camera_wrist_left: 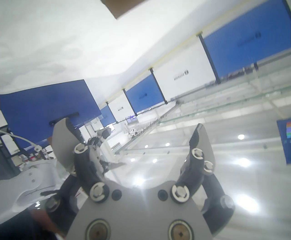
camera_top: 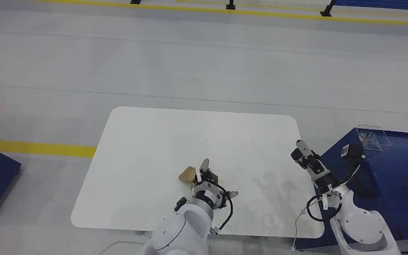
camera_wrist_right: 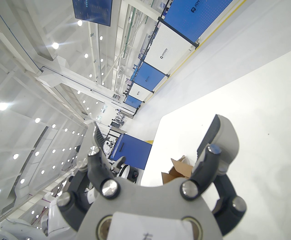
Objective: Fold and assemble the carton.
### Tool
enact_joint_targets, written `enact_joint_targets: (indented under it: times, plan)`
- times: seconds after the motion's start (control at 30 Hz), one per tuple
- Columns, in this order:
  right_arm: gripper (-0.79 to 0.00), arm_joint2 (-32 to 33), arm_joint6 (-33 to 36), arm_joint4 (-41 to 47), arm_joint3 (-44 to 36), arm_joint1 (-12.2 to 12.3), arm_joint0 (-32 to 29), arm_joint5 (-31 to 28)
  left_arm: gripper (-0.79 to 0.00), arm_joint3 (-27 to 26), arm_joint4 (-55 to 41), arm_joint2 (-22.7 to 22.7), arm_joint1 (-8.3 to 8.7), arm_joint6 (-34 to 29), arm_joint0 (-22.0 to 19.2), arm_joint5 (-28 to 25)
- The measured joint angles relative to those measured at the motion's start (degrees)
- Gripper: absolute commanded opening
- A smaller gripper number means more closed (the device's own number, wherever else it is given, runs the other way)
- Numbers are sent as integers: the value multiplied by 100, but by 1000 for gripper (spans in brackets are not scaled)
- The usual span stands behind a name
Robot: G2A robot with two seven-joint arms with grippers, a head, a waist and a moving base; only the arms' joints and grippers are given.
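Observation:
A small brown carton (camera_top: 189,173), partly folded with flaps up, lies near the front edge of the white table (camera_top: 159,146). My left gripper (camera_top: 218,179) stands open just right of it, with nothing between its fingers. In the left wrist view the left gripper (camera_wrist_left: 131,145) points away from the table, and a corner of the carton (camera_wrist_left: 122,6) shows at the frame's edge. My right gripper (camera_top: 299,153) is over the table's right edge, far from the carton. The right gripper (camera_wrist_right: 156,136) is open and empty, with the carton (camera_wrist_right: 178,169) lying beyond it.
A blue stand (camera_top: 376,185) sits beside the table on the right, with a clear plastic holder (camera_top: 373,136) on it. Bare tabletop stretches behind and to the left of the carton. A yellow floor line (camera_top: 44,149) runs at the left.

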Motion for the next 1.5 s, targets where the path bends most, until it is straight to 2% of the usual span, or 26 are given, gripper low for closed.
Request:
enact_joint_targets:
  times: [0.1, 0.17, 0.33, 0.43, 0.53, 0.6, 0.7, 0.73, 0.8, 0.87, 0.93, 1.03, 1.2, 1.5]
  plan:
    - [0, 0, 0, 0, 0, 0, 0, 0, 0, -58, 303, -259, 110, -1163, 298, 377]
    - [0, 0, 0, 0, 0, 0, 0, 0, 0, -51, 295, -248, 107, -1472, 292, 363]
    - [0, -12, 3, 17, 4, -5, 3, 17, 0, -50, 286, -239, 104, -860, 284, 348]
    - [0, -30, 286, 547, 82, 3, 240, 460, 0, 8, 323, -217, 112, -839, 284, 404]
    - [0, -500, 11, 647, 217, -13, 615, 867, 0, 132, 1087, -24, 145, -426, 54, 1077]
    - [0, -1113, -197, -32, 478, -36, 974, 1284, 0, 9, 2081, 203, 145, 157, -4, 1796]
    - [0, -1930, 376, -1771, 954, -79, 1597, 1574, 0, 32, 3165, 366, 144, 979, 16, 3102]
    - [0, -2152, 511, -2261, 1099, -102, 1750, 1602, 0, 143, 3434, 373, 146, 1127, 73, 3376]
    - [0, -2659, 459, -3248, 1394, -159, 2030, 1627, 0, 441, 3815, 255, 144, 1101, 323, 3669]
    - [0, -3046, 287, -3861, 1600, -216, 2195, 1634, 0, 670, 3842, 30, 122, 648, 531, 3990]
    - [0, -3393, 104, -4319, 1797, -278, 2327, 1630, 0, 1041, 4149, -164, 57, -105, 673, 4446]
    - [0, -3738, -100, -4743, 2056, -355, 2459, 1709, 0, 1524, 4665, -191, -143, -719, 743, 4835]
    - [0, -4161, -227, -5041, 2362, -477, 2580, 1780, 0, 2130, 4561, -41, -503, -678, 542, 4824]
    - [0, -4411, -179, -5050, 2470, -600, 2594, 1683, 0, 3005, 4780, -13, -1079, -680, 159, 4825]
